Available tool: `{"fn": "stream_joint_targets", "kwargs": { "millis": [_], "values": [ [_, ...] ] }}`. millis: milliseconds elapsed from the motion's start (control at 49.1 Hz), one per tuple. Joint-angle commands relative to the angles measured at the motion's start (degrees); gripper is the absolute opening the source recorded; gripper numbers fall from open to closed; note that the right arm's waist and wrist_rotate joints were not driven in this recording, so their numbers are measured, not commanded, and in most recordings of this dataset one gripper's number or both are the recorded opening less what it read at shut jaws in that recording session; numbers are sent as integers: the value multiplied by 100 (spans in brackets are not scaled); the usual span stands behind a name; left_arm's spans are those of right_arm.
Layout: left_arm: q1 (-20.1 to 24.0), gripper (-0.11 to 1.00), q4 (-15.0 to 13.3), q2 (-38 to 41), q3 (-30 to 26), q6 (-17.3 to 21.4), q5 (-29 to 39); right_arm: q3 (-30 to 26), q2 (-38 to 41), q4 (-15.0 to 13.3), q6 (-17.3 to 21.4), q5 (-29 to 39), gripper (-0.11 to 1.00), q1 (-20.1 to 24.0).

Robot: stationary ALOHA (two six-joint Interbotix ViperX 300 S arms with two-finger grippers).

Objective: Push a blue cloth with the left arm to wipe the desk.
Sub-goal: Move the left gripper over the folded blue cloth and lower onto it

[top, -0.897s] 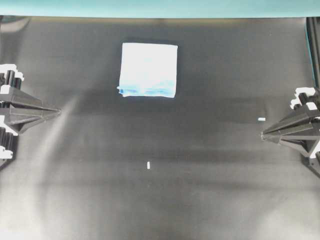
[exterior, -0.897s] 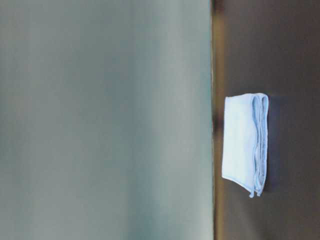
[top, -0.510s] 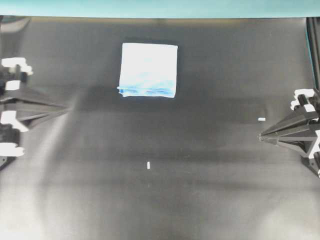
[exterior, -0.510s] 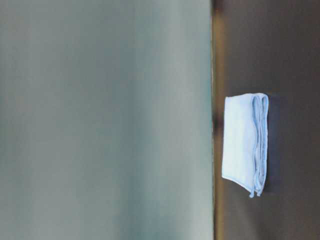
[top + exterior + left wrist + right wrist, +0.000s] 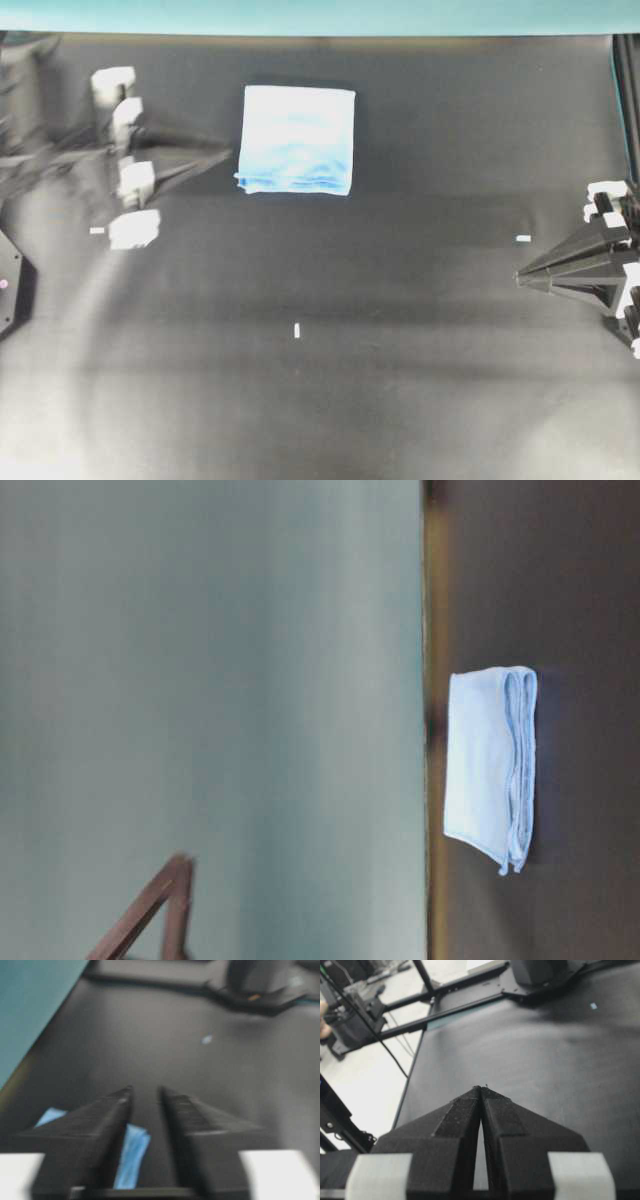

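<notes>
The left gripper (image 5: 225,155), jaws slightly spread and empty, moves high above the table toward the cloth (image 5: 297,138) to push it; the right gripper (image 5: 522,275), pressed together, idles well apart above the counter (image 5: 400,350).

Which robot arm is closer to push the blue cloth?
The left. Its gripper is nearing the cloth, still high above the table, jaws slightly apart. The right gripper sits far off near the desk edge, shut.

My worktop (image 5: 400,380) is matte black with tiny white tape marks (image 5: 297,330) and a teal edge strip (image 5: 320,15). The blue cloth (image 5: 297,139) is pale blue, whitish in glare. My left claw (image 5: 215,158) and right claw (image 5: 522,277) are black with white fittings.
</notes>
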Motion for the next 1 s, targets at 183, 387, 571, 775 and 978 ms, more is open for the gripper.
{"fn": "stream_joint_targets", "kwargs": {
  "millis": [183, 387, 571, 775, 978],
  "values": [
    [589, 88, 26, 1538, -826, 123, 70, -158, -97, 0, -9, 9, 0, -9],
    [905, 87, 26, 2549, -1424, 246, 70, -149, -105, 0, -9, 18, 0, 0],
    [1116, 87, 26, 3217, -1837, 193, 97, -141, -105, 0, 0, 53, 0, 0],
    [1318, 87, 26, 3999, -2268, 176, 202, -141, -105, 0, -9, 9, 0, -9],
    [1336, 87, 26, 4491, -2505, 132, 510, -141, -105, 0, -9, 9, 0, 0]
  ]
}}
